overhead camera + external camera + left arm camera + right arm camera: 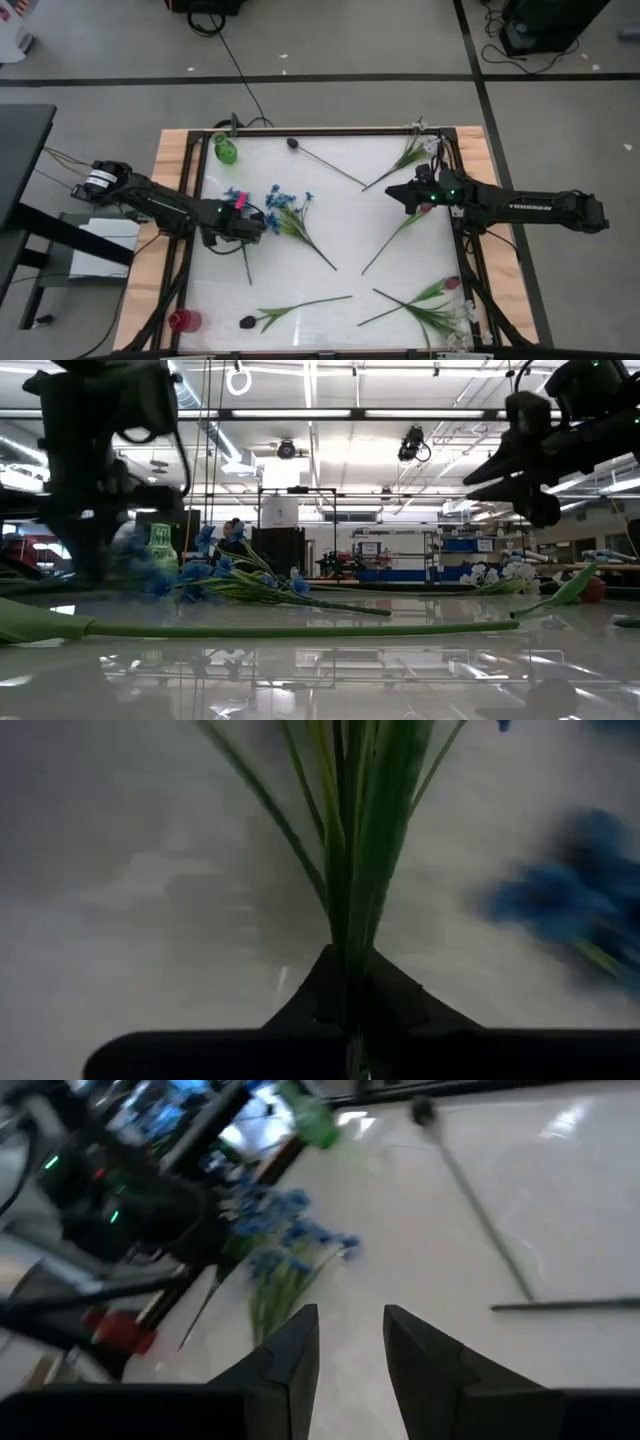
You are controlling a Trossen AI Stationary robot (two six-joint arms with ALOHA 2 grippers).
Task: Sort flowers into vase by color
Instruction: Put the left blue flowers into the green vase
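Observation:
My left gripper (246, 226) is low at the table's left side, shut on a blue flower (236, 197) whose stem end (249, 272) points toward the near edge. A second blue bunch (286, 201) lies just right of it on the table. My right gripper (393, 192) is open and raised over the table's right half, touching nothing; in its wrist view the fingers (350, 1345) look across at the blue flowers (290, 1240). A green vase (225, 150) stands at the far left corner and a red vase (183, 320) at the near left corner. My left gripper pinches the blue flower's green stem and leaves (350, 955) between its two shut fingers (400, 1000). It comes from the table's left and lies across the stem. The head lies on the far side of the fingers and the bare stem end on the near side. Whether the flower is lifted clear does not show.
A dark flower (293, 143) lies near the far edge with its stem running right. White flowers (415, 150) lie at the far right corner, pink and white ones (445, 295) at the near right. Another dark flower (247, 322) lies by the near edge. A green stem (395, 235) lies under the right arm.

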